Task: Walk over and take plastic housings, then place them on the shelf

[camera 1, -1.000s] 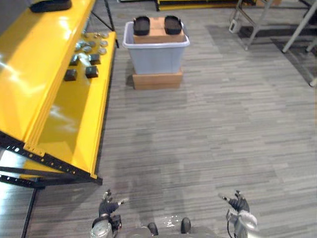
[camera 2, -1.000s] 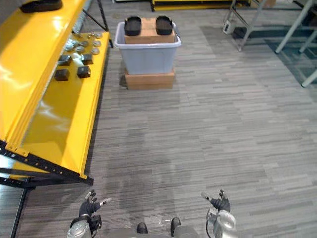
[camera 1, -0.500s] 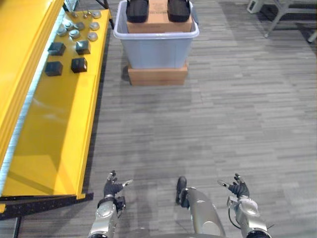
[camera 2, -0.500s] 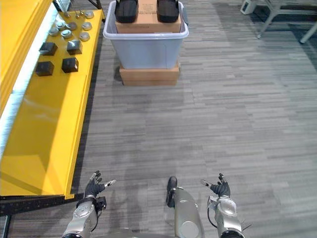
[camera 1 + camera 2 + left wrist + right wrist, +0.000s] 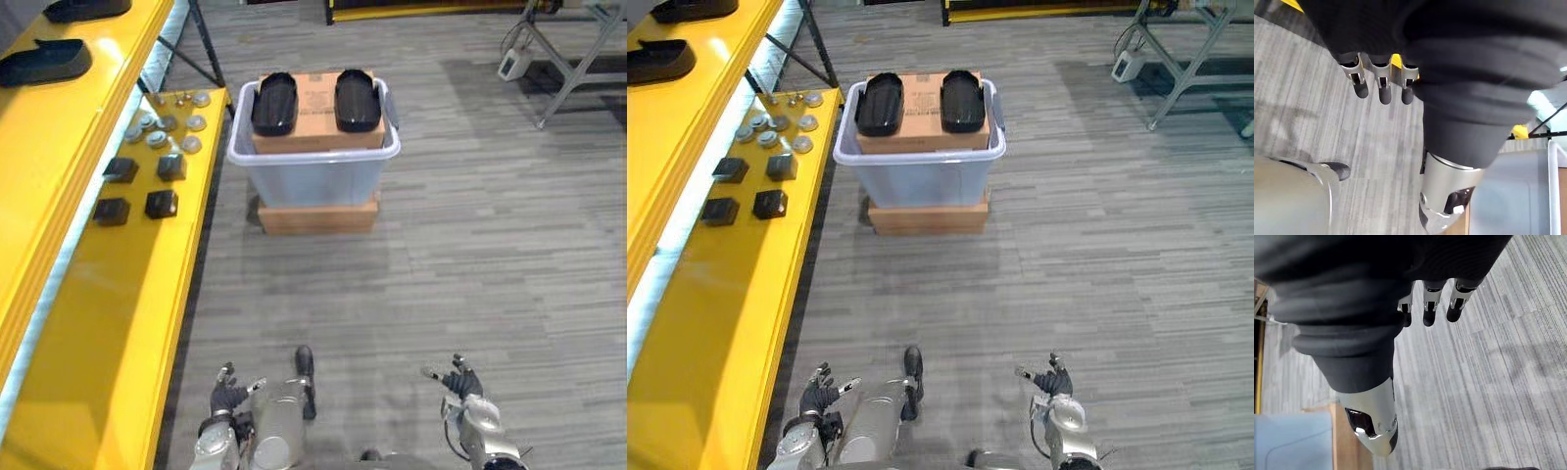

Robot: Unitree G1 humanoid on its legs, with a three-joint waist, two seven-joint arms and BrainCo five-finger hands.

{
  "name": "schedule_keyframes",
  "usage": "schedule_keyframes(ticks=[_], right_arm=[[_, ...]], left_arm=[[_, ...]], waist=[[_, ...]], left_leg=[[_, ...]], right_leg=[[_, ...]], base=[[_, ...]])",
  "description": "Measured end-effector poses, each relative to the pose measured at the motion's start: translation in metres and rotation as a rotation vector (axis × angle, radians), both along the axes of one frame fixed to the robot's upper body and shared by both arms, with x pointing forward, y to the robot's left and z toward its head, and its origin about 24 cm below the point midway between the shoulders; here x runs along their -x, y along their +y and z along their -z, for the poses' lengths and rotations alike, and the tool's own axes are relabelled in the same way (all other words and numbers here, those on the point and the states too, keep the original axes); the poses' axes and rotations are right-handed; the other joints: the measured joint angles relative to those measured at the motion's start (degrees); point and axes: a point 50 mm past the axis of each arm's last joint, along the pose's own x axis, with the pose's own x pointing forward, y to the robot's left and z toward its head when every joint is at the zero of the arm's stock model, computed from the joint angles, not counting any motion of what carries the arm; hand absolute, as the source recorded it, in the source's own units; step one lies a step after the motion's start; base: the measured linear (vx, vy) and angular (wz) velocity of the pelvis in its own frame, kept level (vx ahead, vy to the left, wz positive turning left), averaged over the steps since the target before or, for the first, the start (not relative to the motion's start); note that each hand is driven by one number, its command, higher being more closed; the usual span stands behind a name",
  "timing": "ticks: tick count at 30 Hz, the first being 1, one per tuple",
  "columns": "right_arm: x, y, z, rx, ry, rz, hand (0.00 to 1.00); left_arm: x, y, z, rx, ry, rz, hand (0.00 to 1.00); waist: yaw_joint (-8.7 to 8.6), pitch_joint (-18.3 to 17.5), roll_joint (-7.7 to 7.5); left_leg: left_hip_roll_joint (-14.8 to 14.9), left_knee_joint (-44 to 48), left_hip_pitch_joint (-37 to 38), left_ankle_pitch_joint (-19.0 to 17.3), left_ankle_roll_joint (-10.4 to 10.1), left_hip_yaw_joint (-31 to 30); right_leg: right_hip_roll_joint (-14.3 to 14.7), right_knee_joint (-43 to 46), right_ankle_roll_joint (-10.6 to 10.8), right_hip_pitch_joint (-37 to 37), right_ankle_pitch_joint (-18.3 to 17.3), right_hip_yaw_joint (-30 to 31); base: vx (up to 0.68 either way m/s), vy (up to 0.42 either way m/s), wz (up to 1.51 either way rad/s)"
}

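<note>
Plastic housings point(image 5: 274, 103): two black, rounded shells on a cardboard box point(image 5: 315, 95).

Black housings point(image 5: 274, 103), grey bin point(image 5: 313, 176), yellow shelf point(image 5: 98, 313), grey striped floor point(image 5: 470, 264).

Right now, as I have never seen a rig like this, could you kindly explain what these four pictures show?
It is a walking robot with two arms. The two wide pictures come from cameras on its head, looking down at the floor; the two close ones from its wrists, along each hand. Its left hand and right hand are open and hold nothing. Ahead, two black housings lie on a cardboard box in a grey bin. To its left is a yellow shelf with small dark blocks and metal discs.
</note>
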Motion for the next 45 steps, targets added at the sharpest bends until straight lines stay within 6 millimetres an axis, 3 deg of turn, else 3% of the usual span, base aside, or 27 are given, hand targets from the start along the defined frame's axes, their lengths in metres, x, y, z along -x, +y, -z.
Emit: schedule_keyframes(ticks=[1,2,3,5,6,8,10,11,12,13,14,15,18,19,20,22,25,26,27,28,29,30,33,38,41,45], right_arm=[[0.002,0.001,0.001,-0.004,0.004,0.001,0.00],[0.005,0.003,0.003,-0.009,0.016,0.000,0.00],[0.007,0.005,0.006,-0.011,0.032,-0.009,0.00],[0.009,0.007,0.006,-0.017,0.034,-0.009,0.00],[0.008,0.008,0.006,-0.015,0.033,-0.018,0.00],[0.008,0.008,0.006,-0.016,0.033,-0.032,0.00],[0.007,0.009,0.006,-0.018,0.030,-0.036,0.00],[0.010,0.008,0.007,-0.019,0.038,-0.033,0.00],[0.017,0.007,0.009,-0.018,0.055,-0.027,0.00],[0.025,0.006,0.013,-0.019,0.078,-0.022,0.00],[0.032,0.003,0.014,-0.014,0.097,-0.018,0.00],[0.031,0.005,0.014,-0.020,0.090,-0.015,0.00],[0.035,0.009,0.013,-0.037,0.071,0.006,0.00],[0.037,0.012,0.014,-0.051,0.069,0.019,0.00],[0.036,0.015,0.013,-0.063,0.060,0.028,0.00],[0.034,0.014,0.013,-0.062,0.052,0.031,0.00],[0.029,0.011,0.012,-0.061,0.044,0.053,0.00],[0.030,0.007,0.012,-0.054,0.049,0.062,0.00],[0.034,0.002,0.012,-0.040,0.059,0.070,0.00],[0.037,-0.002,0.012,-0.032,0.065,0.074,0.00],[0.040,-0.001,0.015,-0.037,0.083,0.085,0.00],[0.047,0.003,0.017,-0.049,0.097,0.089,0.00],[0.051,0.008,0.019,-0.056,0.109,0.101,0.00],[0.043,0.001,0.012,-0.044,0.058,0.127,0.00],[0.025,-0.012,-0.009,-0.009,-0.073,0.164,0.00],[0.002,-0.045,-0.063,0.124,-0.333,0.251,0.00]], left_arm=[[0.002,0.002,0.001,-0.004,0.008,-0.001,0.00],[0.002,0.004,0.001,-0.010,0.016,0.001,0.00],[0.002,0.005,0.001,-0.015,0.015,0.001,0.00],[0.004,0.007,0.001,-0.020,0.019,0.000,0.00],[0.001,0.009,0.000,-0.028,0.012,0.004,0.00],[-0.002,0.009,-0.001,-0.022,0.003,0.000,0.00],[-0.001,0.010,-0.001,-0.018,0.002,-0.008,0.00],[-0.001,0.011,-0.001,-0.021,0.004,-0.008,0.00],[0.001,0.012,0.000,-0.025,0.011,-0.008,0.00],[0.005,0.012,0.003,-0.024,0.031,-0.010,0.00],[0.010,0.007,0.008,-0.006,0.056,-0.014,0.00],[0.015,0.005,0.010,0.003,0.069,-0.019,0.00],[0.015,-0.006,0.011,0.036,0.067,-0.022,0.00],[0.016,-0.009,0.011,0.046,0.063,-0.028,0.00],[0.021,-0.010,0.014,0.051,0.080,-0.032,0.00],[0.022,-0.014,0.014,0.066,0.082,-0.030,0.00],[0.022,-0.015,0.015,0.074,0.082,-0.026,0.00],[0.022,-0.015,0.015,0.075,0.082,-0.025,0.00],[0.023,-0.017,0.016,0.079,0.087,-0.024,0.00],[0.024,-0.019,0.017,0.085,0.095,-0.022,0.00],[0.022,-0.017,0.018,0.078,0.102,-0.014,0.00],[0.020,-0.012,0.016,0.064,0.095,-0.010,0.00],[0.021,-0.005,0.016,0.038,0.105,0.006,0.00],[0.022,-0.002,0.016,0.004,0.116,0.047,0.00],[0.023,0.002,0.015,-0.009,0.116,0.051,0.00],[0.026,0.009,0.012,-0.033,0.105,0.052,0.00]], waist=[[-0.07,0.0,-0.38],[-0.63,0.0,-0.59],[-1.06,0.1,-0.39],[-1.64,0.0,0.07],[-1.77,0.3,0.64],[-2.02,0.4,1.66],[-3.04,0.5,2.13],[-3.67,0.4,1.75],[-3.91,0.1,1.08],[-4.17,-0.3,0.54],[-4.44,-0.7,1.65],[-4.69,-1.1,2.17],[-4.74,-1.1,3.63],[-4.49,-1.0,3.87],[-3.78,-1.1,3.57],[-3.34,-1.3,3.02],[-2.66,-1.3,3.12],[-2.62,-1.4,3.47],[-2.70,-1.8,4.96],[-2.89,-1.9,6.38],[-3.07,-2.0,5.92],[-2.98,-2.6,4.44],[-3.07,-3.1,2.32],[-3.18,-3.7,2.40],[-3.20,-3.8,2.43],[-3.30,-4.2,1.97]], left_leg=[[-0.8,0.1,1.6,-1.1,0.6,-0.1],[-1.9,0.5,5.0,-3.7,1.2,-0.2],[-2.2,0.6,8.9,-5.6,1.6,-0.8],[-2.4,-2.7,15.6,-7.0,1.8,-1.6],[-1.8,-5.1,19.6,-7.0,1.7,-2.3],[0.0,-7.4,23.4,-7.1,1.6,-3.0],[1.6,-8.3,25.5,-7.4,0.9,-4.3],[2.1,-8.7,27.0,-8.7,-1.4,-5.2],[2.1,-8.9,28.5,-10.3,-3.8,-5.5],[2.3,-8.8,29.8,-12.1,-4.8,-6.3],[3.8,-8.4,30.9,-12.7,-5.5,-7.2],[5.1,-4.3,29.9,-12.6,-5.7,-7.4],[10.6,18.1,21.1,-9.7,-9.1,-5.5],[14.1,26.9,17.9,-9.6,-9.2,-3.7],[15.5,29.3,16.4,-10.1,-8.7,-1.7],[15.2,25.9,15.0,-11.0,-8.7,-0.4],[11.7,10.0,13.0,-11.5,-9.1,-4.5],[10.2,3.2,13.2,-10.3,-10.1,-7.4],[10.1,-3.0,13.4,-3.5,-10.1,-9.1],[10.6,-4.2,13.2,0.4,-10.0,-9.3],[10.2,-4.5,14.6,-0.5,-9.1,-8.6],[8.7,-7.1,15.7,-0.1,-8.6,-7.7],[6.3,-12.0,17.9,1.4,-7.1,-5.6],[3.8,-18.8,21.5,3.3,-6.0,-4.6],[3.3,-19.6,21.5,3.4,-5.9,-4.2],[3.3,-21.1,22.5,3.5,-5.9,-3.6]], right_leg=[[-1.3,6.8,2.9,-2.1,1.7,0.5],[-3.2,19.7,7.6,-6.2,5.9,2.1],[-4.6,29.2,5.4,-10.0,4.6,1.6],[-6.1,32.5,0.3,-14.3,1.6,-1.8],[-5.5,28.7,-1.8,-16.8,-0.4,-4.1],[-3.3,17.5,-2.4,-20.4,-1.8,-6.6],[0.0,0.8,-2.0,-22.5,1.2,-5.4],[1.6,-9.7,-1.6,-23.1,6.7,-2.4],[1.8,-14.5,-1.8,-23.1,11.7,0.0],[2.0,-13.1,-2.9,-22.7,18.5,1.5],[2.5,-9.5,-4.6,-23.1,17.5,1.0],[2.9,-7.2,-5.6,-22.8,14.3,-0.4],[5.6,-9.3,-7.9,-17.1,11.3,-3.6],[7.4,-11.7,-8.8,-13.3,10.8,-3.8],[8.0,-13.7,-9.1,-10.1,10.8,-3.8],[8.0,-16.1,-9.2,-7.4,10.8,-3.0],[7.2,-18.2,-8.9,-5.2,10.9,-0.2],[6.9,-19.2,-8.2,-4.6,11.2,0.8],[7.7,-20.2,-6.9,-3.8,11.0,1.5],[8.4,-20.5,-6.4,-3.2,10.9,1.7],[7.4,-20.5,-5.5,-2.4,10.7,2.3],[5.9,-20.5,-4.4,-2.8,10.1,3.0],[3.6,-21.6,-3.1,-3.0,10.1,4.3],[1.8,-22.7,-1.6,-3.0,9.8,5.0],[1.4,-23.4,-1.4,-2.9,10.0,5.5],[1.5,-23.6,-1.3,-2.9,10.0,5.9]], base=[[0.56,0.173,0.10],[0.56,0.138,0.25],[0.56,0.138,0.27],[0.54,0.058,0.19],[0.64,0.022,0.18],[0.48,-0.075,0.25],[0.46,-0.132,0.49],[0.47,-0.189,0.67],[0.58,-0.278,0.78],[0.50,-0.272,0.60],[0.50,-0.280,0.57],[0.46,-0.280,0.46],[0.46,-0.301,0.39],[0.41,-0.194,-0.02],[0.40,-0.175,-0.15],[0.28,-0.106,-0.24],[0.28,0.017,-0.49],[0.23,0.149,-0.56],[0.20,0.160,-0.50],[0.18,0.200,-0.32],[0.16,0.188,-0.16],[0.13,0.173,-0.11],[0.10,0.132,-0.17],[0.06,0.075,-0.07],[0.07,0.028,-0.09],[0.08,0.008,-0.07]])
